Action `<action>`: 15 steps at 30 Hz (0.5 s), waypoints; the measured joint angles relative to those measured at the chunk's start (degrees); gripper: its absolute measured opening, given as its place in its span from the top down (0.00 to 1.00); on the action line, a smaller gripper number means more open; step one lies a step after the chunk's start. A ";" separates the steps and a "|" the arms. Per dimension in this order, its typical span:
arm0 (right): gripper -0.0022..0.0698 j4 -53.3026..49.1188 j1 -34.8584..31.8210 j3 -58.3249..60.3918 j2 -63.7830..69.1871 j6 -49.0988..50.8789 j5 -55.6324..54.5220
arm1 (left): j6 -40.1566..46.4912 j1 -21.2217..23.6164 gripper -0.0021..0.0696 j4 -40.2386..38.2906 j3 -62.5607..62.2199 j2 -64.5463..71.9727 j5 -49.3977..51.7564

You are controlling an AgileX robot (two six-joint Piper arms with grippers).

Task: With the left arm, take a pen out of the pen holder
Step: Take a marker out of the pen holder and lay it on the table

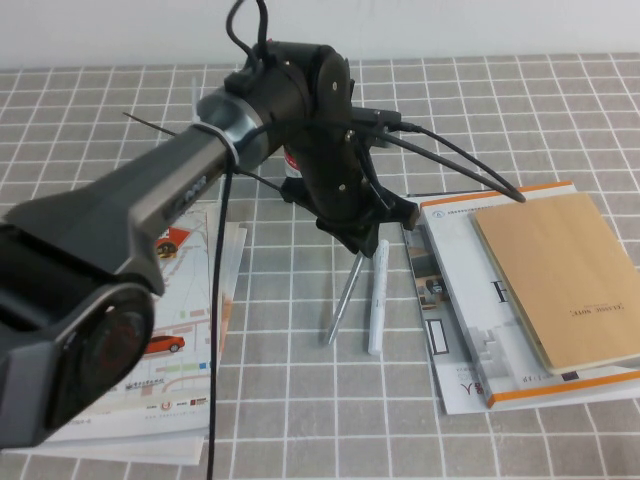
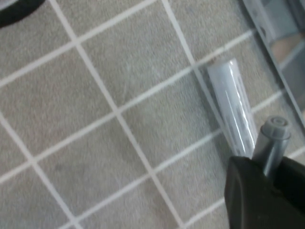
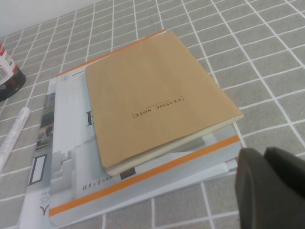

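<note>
While in left jaws, grey pen (image 2: 269,145)

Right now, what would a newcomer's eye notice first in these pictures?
The big left arm fills the middle, its left hand gripping a grey pen slanted down toward the tiled table, beside a white pen lying flat. On the right, a brown notebook tops a stack of booklets, with the right hand near it.
</note>
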 joint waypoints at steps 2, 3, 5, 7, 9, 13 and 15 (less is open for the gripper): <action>0.99 0.00 0.00 0.00 0.00 0.00 0.00 | -0.22 0.00 0.90 0.00 -1.14 1.33 0.00; 0.99 0.00 0.00 0.00 0.00 0.00 0.00 | -0.39 0.00 0.90 0.00 -1.52 1.86 0.00; 0.99 0.00 0.00 0.00 0.00 0.00 0.00 | -0.91 0.00 0.90 -0.08 -2.16 2.52 0.00; 0.99 0.00 0.00 0.00 0.00 0.00 0.00 | -1.55 0.00 0.90 -0.08 -2.36 3.10 0.00; 0.99 0.00 0.00 0.00 0.00 0.00 0.00 | -2.07 0.11 0.90 -0.08 -2.45 3.66 -0.11; 0.99 0.00 0.00 0.00 0.00 0.00 0.00 | -3.73 0.32 0.90 0.02 -2.45 4.13 -0.20; 0.99 0.00 0.00 0.00 0.00 0.00 0.00 | -4.93 0.33 0.90 0.14 -2.45 4.13 -0.20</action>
